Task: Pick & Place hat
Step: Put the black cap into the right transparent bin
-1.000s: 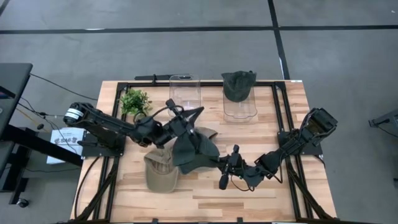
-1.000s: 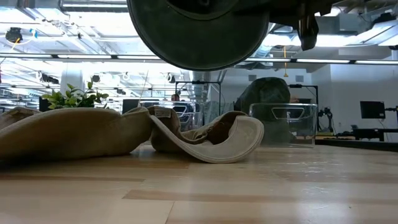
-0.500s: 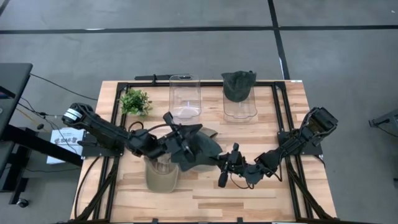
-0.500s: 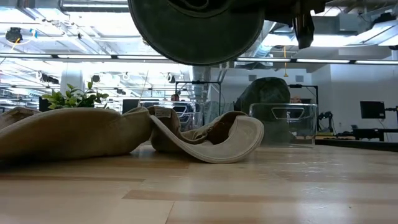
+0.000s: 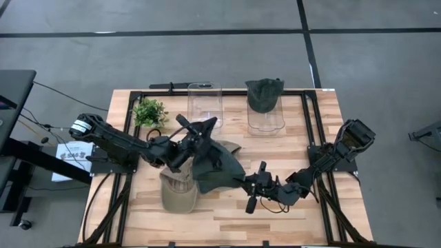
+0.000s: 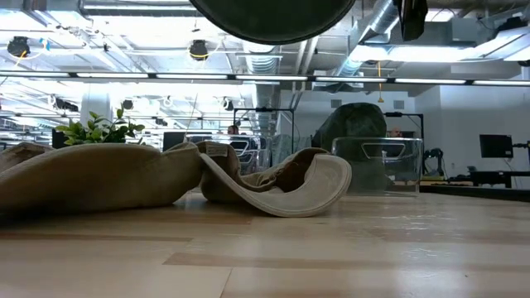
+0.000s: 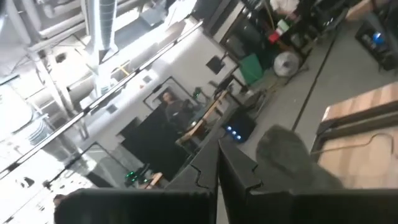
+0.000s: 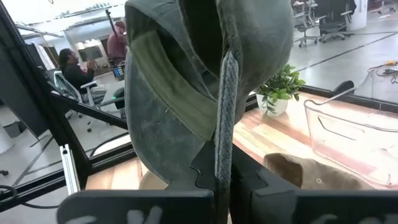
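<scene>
high: L hand (image 5: 195, 135) shut on nothing, R hand (image 5: 242, 180) clamped shut on dark grey cloth hat (image 5: 215, 165), held above tan cloth hat (image 5: 178, 193) on wooden counter (image 5: 227, 213) | low: tan hat flat on counter | R wrist: fingers (image 8: 249, 177) pinch grey hat's edge

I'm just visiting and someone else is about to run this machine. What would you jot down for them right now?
Left gripper: shut and empty. Right gripper: shut on the dark green hat, holding it up above the table.
Tan hat lies on the table below it.
Another dark hat already sits on the right clear bin; the left clear bin is empty.
Left: place the held hat.
</scene>
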Controlling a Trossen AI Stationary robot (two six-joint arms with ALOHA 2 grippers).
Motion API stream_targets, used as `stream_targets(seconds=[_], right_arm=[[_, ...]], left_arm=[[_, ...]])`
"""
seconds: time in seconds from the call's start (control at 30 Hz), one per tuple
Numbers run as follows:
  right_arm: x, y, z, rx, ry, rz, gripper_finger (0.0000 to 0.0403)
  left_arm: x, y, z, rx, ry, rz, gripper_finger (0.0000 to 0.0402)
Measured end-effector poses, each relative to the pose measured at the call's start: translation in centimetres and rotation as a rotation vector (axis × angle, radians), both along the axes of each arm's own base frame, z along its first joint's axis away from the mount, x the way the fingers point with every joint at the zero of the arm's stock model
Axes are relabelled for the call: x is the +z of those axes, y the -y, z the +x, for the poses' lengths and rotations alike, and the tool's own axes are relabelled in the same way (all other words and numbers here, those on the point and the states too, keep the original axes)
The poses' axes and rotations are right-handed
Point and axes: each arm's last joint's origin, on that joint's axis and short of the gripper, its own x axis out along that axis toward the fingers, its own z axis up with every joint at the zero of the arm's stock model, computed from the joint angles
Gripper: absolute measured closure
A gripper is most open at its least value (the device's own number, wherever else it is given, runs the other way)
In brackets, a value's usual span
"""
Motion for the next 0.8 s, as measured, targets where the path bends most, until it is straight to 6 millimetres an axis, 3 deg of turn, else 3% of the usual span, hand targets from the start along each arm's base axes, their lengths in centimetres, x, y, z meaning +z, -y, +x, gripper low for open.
stream_targets(seconds=[0.3,0.8], right_arm=[[-0.1,0.1,0.0,-0.016,-0.010,-0.011,0.0400],[-0.2,0.1,0.0,-0.017,-0.014,-0.009,0.0398]], left_arm=[[0.2,1.8,-0.3,-0.206,0.108,-0.045,0.0395],[0.5,3.0,-0.7,-0.240,0.003,0.137,0.0395]])
